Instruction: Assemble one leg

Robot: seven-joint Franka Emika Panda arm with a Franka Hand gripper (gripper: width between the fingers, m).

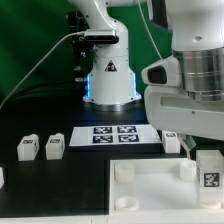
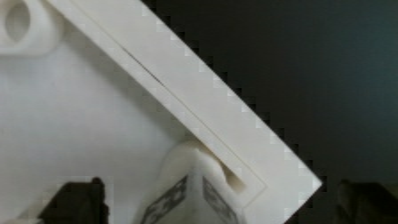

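The large white square piece (image 1: 150, 192) lies at the front. In the wrist view (image 2: 80, 120) it fills the left part of the frame with one corner socket near the fingers. One leg (image 1: 208, 172), tag facing out, stands upright at that piece's corner on the exterior view's right. In the wrist view this leg (image 2: 187, 195) stands in the socket. My gripper (image 1: 207, 157) is right over it. In the wrist view the gripper (image 2: 217, 202) is open, with a dark finger (image 2: 71, 200) on each side of the leg and a gap to it.
Two loose legs (image 1: 27, 148) (image 1: 54, 146) lie on the exterior view's left, another leg (image 1: 2, 178) at the left edge, and one more leg (image 1: 172, 142) by the arm. The marker board (image 1: 112, 134) lies in front of the robot base (image 1: 108, 75).
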